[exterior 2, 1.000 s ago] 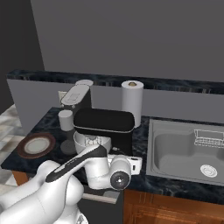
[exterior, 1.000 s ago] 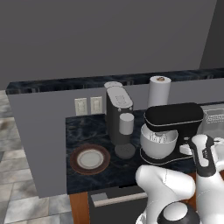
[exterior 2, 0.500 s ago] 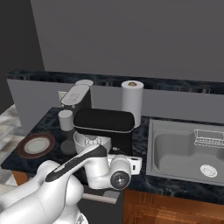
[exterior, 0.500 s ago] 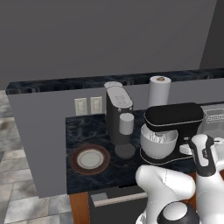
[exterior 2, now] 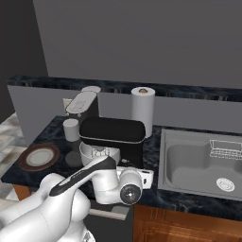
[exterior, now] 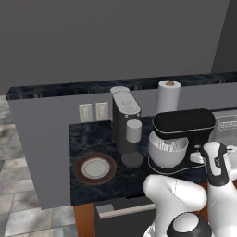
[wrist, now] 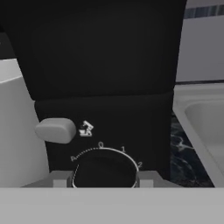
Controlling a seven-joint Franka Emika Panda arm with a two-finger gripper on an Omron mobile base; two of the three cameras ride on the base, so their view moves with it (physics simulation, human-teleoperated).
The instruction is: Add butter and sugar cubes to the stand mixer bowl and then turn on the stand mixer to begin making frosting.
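Gleaming black stand mixer [wrist: 105,87], round dial [wrist: 105,168].

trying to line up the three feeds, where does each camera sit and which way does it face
Left base view: behind the arm on its left, looking forward and down at the counter; stand mixer, stand mixer bowl, plate; white arm at lower right.
Right base view: behind on the right, same counter plus sink; arm at lower left.
Hand view: on the hand, close on the mixer's side, speed dial and lever; gripper fingertips flank the dial.
Shared: both base views show mixer, bowl, plate, paper towel roll.
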